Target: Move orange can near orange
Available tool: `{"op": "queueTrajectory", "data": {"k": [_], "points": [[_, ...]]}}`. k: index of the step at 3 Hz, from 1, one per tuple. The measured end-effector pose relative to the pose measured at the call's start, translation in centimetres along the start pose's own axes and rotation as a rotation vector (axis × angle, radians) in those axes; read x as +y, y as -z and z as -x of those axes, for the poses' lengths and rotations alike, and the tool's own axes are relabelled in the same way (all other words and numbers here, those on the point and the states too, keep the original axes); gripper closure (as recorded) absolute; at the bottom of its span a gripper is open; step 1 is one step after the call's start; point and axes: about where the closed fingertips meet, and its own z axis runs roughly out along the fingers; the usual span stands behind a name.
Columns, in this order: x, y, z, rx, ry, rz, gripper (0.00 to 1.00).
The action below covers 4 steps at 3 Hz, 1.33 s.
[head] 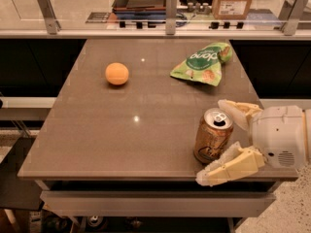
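Our claw is spread open around the orange can at the worktop's four o'clock, nothing grasped yet. The whole carry to the orange, at ten o'clock, remains.

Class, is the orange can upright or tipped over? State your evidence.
Upright: the orange can stands on its base, silver top up. The hand, open, straddles it at the table's front right.

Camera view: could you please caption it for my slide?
Open gripper brackets the upright orange can at the table front right; the orange lies back left.
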Motion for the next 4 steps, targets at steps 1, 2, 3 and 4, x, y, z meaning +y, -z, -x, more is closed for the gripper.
{"op": "queueTrajectory", "data": {"k": [1,2,3,4], "points": [[0.4,-0.7,0.2,-0.013,0.031,0.013,0.16],[0.4,-0.8,0.6,-0.038,0.058,0.019,0.41],[0.2,-0.6,1.4,-0.072,0.090,0.026,0.64],[0.2,-0.5,2.3,-0.081,0.082,0.030,0.87]]}}
